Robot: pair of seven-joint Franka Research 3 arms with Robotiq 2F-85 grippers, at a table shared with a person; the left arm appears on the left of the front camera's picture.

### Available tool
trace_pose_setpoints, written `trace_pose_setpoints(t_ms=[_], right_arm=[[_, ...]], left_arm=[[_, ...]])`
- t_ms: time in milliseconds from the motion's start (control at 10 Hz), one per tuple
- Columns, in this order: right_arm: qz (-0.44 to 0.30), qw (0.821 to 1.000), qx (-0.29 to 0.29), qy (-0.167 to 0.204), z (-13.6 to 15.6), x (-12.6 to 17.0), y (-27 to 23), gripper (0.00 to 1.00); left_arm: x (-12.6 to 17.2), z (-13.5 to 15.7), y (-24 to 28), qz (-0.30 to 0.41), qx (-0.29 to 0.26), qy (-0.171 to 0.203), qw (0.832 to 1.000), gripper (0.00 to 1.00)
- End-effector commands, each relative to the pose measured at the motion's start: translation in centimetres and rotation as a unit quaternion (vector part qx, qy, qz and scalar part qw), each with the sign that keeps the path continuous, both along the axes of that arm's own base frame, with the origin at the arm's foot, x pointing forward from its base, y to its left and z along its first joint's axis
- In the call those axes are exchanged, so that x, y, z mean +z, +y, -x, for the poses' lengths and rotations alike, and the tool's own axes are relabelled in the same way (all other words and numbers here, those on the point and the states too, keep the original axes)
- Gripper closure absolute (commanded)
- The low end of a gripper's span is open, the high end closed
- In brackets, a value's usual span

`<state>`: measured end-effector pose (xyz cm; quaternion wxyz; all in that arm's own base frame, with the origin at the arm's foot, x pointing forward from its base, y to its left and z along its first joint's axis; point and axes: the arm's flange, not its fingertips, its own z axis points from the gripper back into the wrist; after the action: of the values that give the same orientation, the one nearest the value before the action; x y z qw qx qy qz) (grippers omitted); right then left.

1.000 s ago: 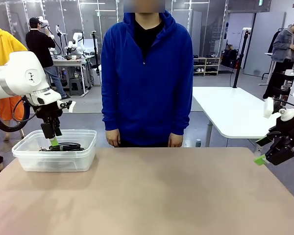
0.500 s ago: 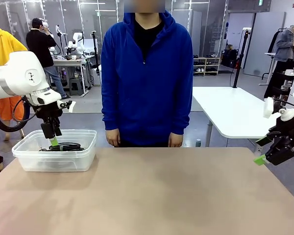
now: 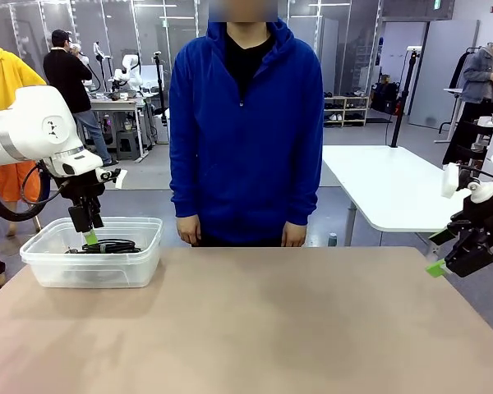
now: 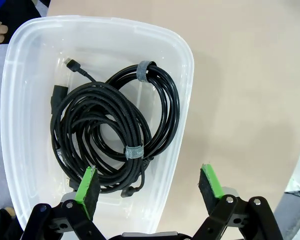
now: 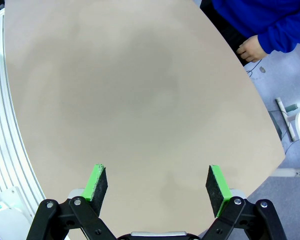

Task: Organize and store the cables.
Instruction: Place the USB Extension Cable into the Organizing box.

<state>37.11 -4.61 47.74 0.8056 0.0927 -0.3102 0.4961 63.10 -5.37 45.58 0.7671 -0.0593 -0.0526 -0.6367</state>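
Black coiled cables (image 4: 107, 131) lie bundled with grey straps inside a clear plastic bin (image 4: 184, 85), their plugs showing at the coil's edge. In the front view the cables (image 3: 107, 245) rest in the bin (image 3: 140, 267) at the table's far left. My left gripper (image 3: 89, 234) hangs open just above the bin, its green pads (image 4: 87, 185) spread with nothing between them. My right gripper (image 3: 444, 264) hovers open beyond the table's right edge, and its pads (image 5: 96, 182) frame bare tabletop.
A person in a blue hoodie (image 3: 246, 123) stands at the far side, hands (image 3: 189, 231) down at the table edge. The tan table (image 3: 263, 328) stretches between both arms. A white table (image 3: 386, 189) stands behind on the right.
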Motion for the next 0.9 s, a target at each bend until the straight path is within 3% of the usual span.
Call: trace_pose_setpoints(t_ms=[0,800], right_arm=[[-0.005,1.000,-0.006,0.005,-0.12,-0.01,0.18,0.00],[-0.005,1.000,-0.006,0.005,-0.12,-0.01,0.18,0.00]], left_arm=[[0.15,-0.14,0.11,0.000,0.001,-0.003,1.000,0.00],[0.15,-0.14,0.11,0.000,0.001,-0.003,1.000,0.00]])
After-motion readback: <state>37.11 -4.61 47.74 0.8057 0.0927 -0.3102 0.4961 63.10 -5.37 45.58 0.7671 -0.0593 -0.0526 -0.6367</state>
